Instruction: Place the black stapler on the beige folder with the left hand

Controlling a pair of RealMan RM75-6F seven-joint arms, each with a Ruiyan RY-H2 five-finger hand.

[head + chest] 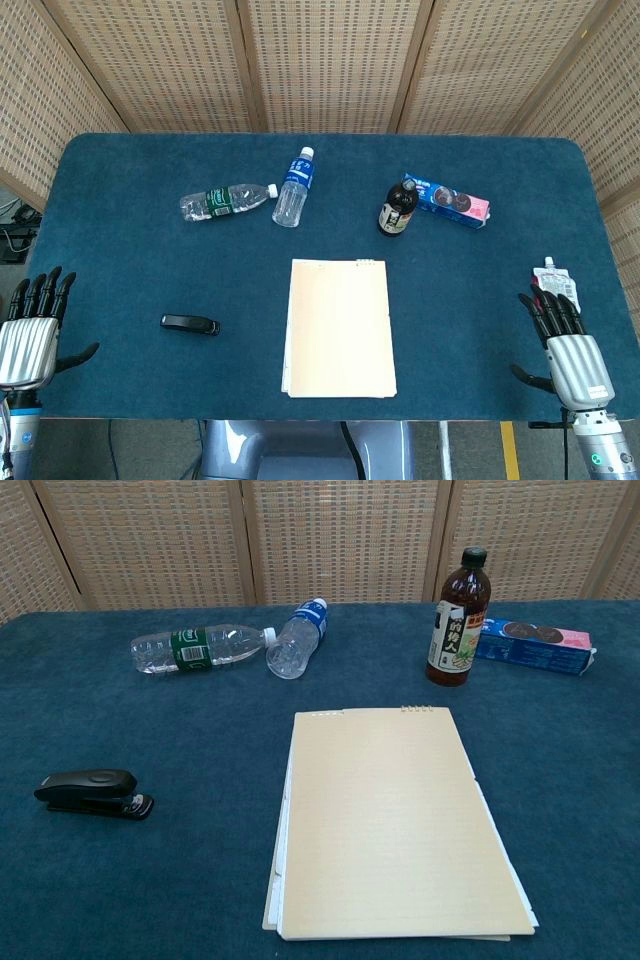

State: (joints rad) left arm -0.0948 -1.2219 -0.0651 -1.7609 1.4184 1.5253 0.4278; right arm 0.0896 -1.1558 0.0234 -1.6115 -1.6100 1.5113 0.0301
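Observation:
The black stapler (189,324) (92,793) lies flat on the blue table cloth, left of the beige folder (338,328) (388,820), with a gap of cloth between them. My left hand (33,332) is held raised at the table's front left corner, fingers spread and holding nothing, well to the left of the stapler. At the front right edge my right hand (565,340) is likewise open and empty. The chest view shows neither hand.
At the back lie two plastic water bottles (226,200) (295,187) on their sides. A dark upright drink bottle (398,208) stands beside a blue biscuit box (447,201). A white pouch (556,279) lies near my right hand. The table edge (300,397) runs along the front.

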